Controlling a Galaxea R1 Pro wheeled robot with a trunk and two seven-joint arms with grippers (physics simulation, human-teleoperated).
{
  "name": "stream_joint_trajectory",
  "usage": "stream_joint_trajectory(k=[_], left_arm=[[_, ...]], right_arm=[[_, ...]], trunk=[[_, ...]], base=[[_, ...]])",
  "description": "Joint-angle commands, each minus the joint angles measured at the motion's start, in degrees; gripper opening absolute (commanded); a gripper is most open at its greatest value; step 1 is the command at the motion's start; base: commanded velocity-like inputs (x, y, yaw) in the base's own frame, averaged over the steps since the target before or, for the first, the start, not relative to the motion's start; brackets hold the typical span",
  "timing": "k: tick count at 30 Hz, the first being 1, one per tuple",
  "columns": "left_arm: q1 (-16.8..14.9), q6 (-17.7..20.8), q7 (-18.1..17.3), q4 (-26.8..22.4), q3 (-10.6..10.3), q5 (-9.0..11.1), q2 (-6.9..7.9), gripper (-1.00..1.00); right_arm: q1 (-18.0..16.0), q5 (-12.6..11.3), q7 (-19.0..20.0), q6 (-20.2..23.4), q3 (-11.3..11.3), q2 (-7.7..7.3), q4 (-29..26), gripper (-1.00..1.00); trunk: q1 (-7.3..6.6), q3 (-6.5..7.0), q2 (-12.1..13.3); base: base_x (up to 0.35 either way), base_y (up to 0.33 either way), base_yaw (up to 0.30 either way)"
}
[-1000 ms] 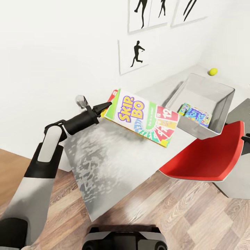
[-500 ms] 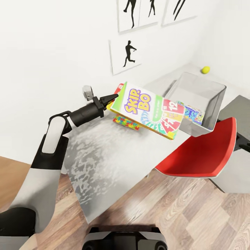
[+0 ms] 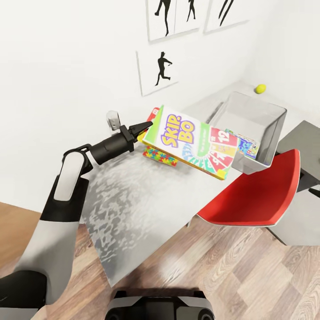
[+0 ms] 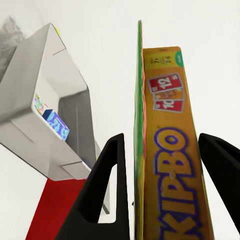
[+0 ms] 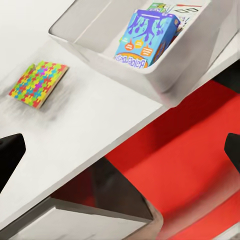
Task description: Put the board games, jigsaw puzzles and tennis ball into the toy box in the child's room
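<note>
Above the light grey table top (image 3: 146, 209), the left gripper (image 3: 143, 128) clamps one green-red-yellow Skip-Bo board game box (image 3: 192, 141) by its end, holding it in the air beside the light-grey open toy box (image 3: 271, 133). Two board games lie inside the bin: one blue (image 5: 145, 37), one white-green (image 5: 176, 10). One multicoloured jigsaw puzzle square (image 3: 160, 156) shows on the table under the held box, and one yellow-green tennis ball (image 3: 260, 88) rests beyond the bin. The right gripper (image 5: 120, 150) is spread open over one red chair seat (image 3: 258, 195).

Counted across the three views

Three board games: Skip-Bo box (image 3: 193, 143), blue box (image 5: 145, 36), a white one (image 5: 172, 11) behind it. One jigsaw puzzle (image 5: 38, 82), one tennis ball (image 3: 260, 88), one toy box (image 3: 251, 129), one red chair (image 3: 253, 195), four silhouette pictures (image 3: 159, 71).
</note>
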Motion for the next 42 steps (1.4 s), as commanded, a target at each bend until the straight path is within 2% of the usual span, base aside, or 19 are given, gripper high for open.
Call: stream_joint_trajectory(k=[1,9,24,42], left_arm=[[0.11,0.17,-0.31,-0.17,0.07,-0.35,-0.03,-1.00],[0.64,-0.01,-0.13,-1.71,0.09,-0.50,-0.04,-1.00],[0.77,-0.11,1.89,-2.78,0.22,-0.50,0.07,-1.00],[1.59,-0.14,2.07,-2.83,0.75,-0.03,0.87,-1.00]], right_arm=[[-0.03,-0.12,0.10,0.29,-0.11,0.06,0.01,1.00],[0.02,-0.05,0.15,0.20,-0.34,0.35,-0.09,1.00],[0.09,-0.03,0.32,0.23,-0.40,0.95,-0.46,1.00],[0.17,-0.01,0.53,0.23,-0.25,1.24,-0.58,1.00]], trunk=[[0.03,-0.07,-0.09],[0.03,-0.07,-0.09],[0.03,-0.10,-0.09],[0.03,-0.70,-0.09]], base=[[0.000,-0.007,-0.005],[0.000,-0.158,-0.002],[0.002,-0.301,0.007],[0.003,-0.058,0.188]])
